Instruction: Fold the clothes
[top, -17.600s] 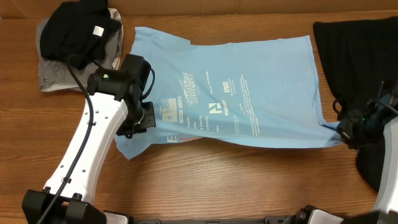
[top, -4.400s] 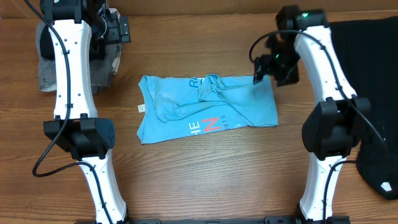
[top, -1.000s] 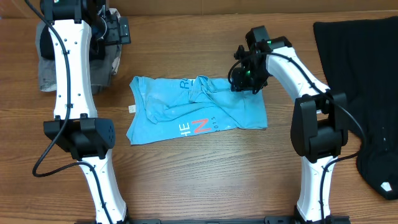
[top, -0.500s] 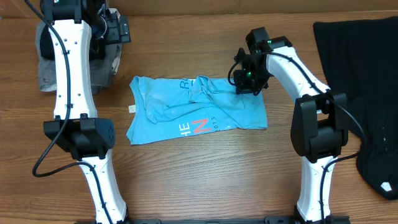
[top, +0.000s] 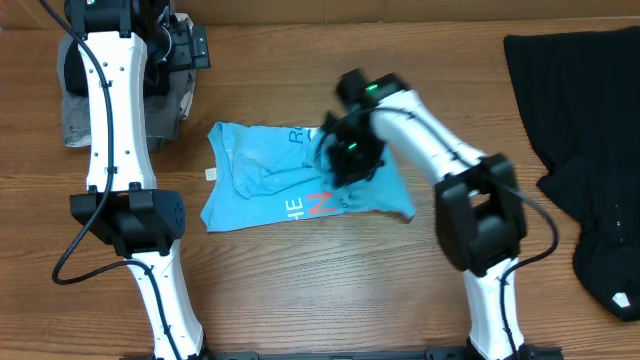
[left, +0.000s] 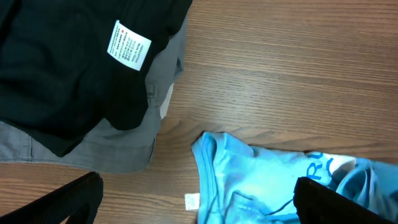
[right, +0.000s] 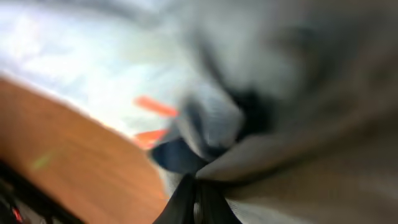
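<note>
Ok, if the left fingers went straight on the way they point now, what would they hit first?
Probably bare table, in the gap between the grey cloth and the light blue T-shirt; the shirt's corner is close, so depth leaves that unsure.

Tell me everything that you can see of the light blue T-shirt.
The light blue T-shirt is soft, wrinkled cloth, partly folded into a rough rectangle, lying on the wooden table. White and red letters show near its front edge, and a small white tag at its left edge. The right gripper is shut on its right part.
</note>
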